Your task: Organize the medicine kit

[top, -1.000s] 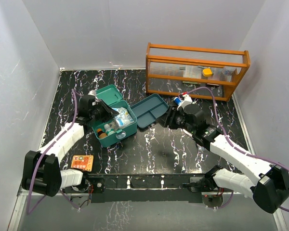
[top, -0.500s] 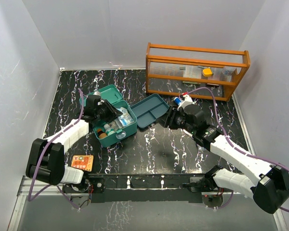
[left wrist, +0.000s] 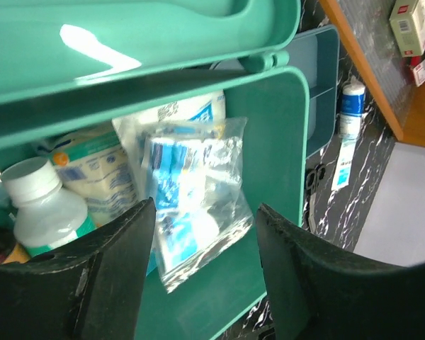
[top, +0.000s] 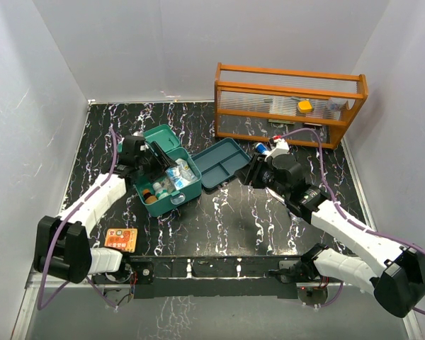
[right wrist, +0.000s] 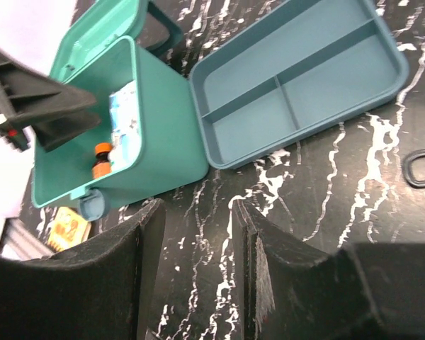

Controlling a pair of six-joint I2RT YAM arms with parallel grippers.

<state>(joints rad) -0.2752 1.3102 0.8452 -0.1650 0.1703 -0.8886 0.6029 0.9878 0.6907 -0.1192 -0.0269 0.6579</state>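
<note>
Pretty bright, even light is thrown from overhead, so only soft shadows are cast on the glossy table (top: 227,219). A blown-out white glare patch is seen on the lid (left wrist: 92,39) of the medicine kit (top: 184,193) in the left wrist view. Up close, the fingers (left wrist: 106,283) are rendered dark and blurry in both wrist views.

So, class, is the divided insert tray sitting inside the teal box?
No, the insert tray lies on the table beside the box.
</note>
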